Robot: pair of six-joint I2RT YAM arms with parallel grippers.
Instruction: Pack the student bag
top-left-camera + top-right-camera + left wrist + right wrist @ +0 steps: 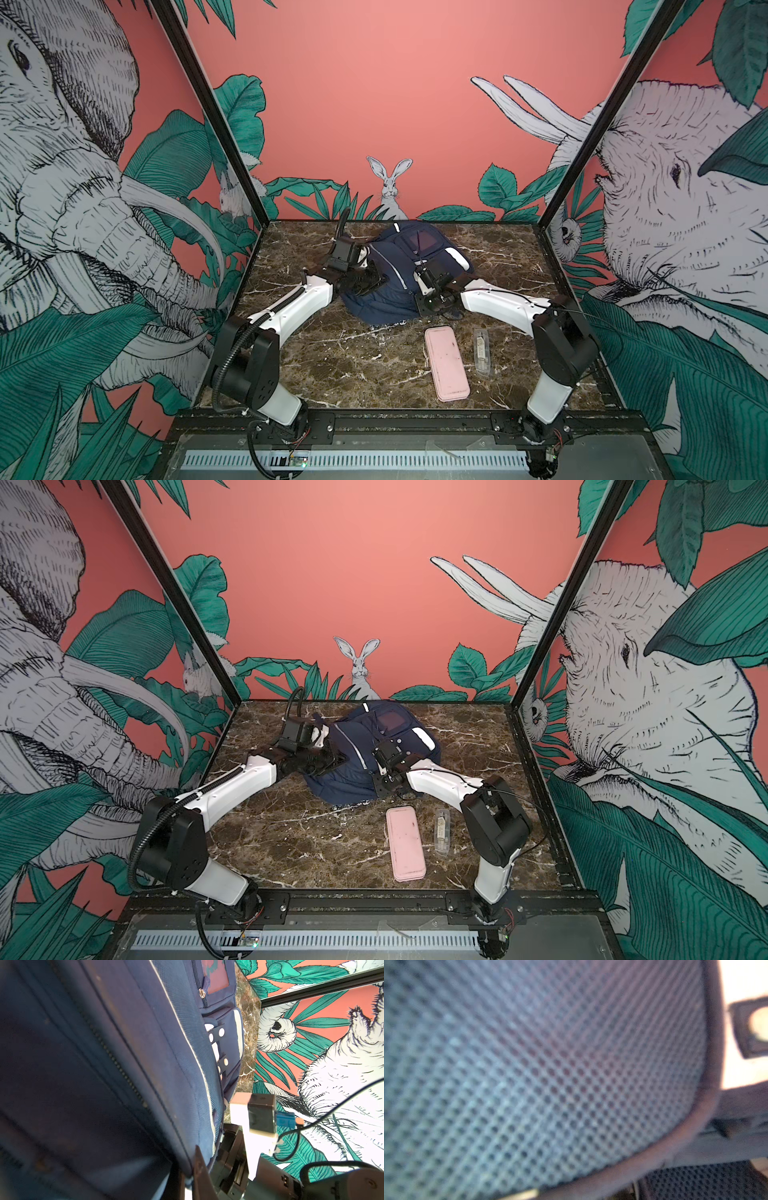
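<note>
Symmetrically, both arms [291, 307] flank the student bag [388, 305].

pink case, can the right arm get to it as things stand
Probably yes: the pink case lies uncovered on the table, on the right arm's side. The right gripper would first have to leave the bag.

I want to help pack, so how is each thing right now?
student bag: lying on the table, visible zip shut.
pink case: closed, flat on the table, not packed.
clear case: flat beside it, not packed.
left pincer: shut, at the bag's side.
right pincer: at the bag's near edge, opening hidden.
</note>
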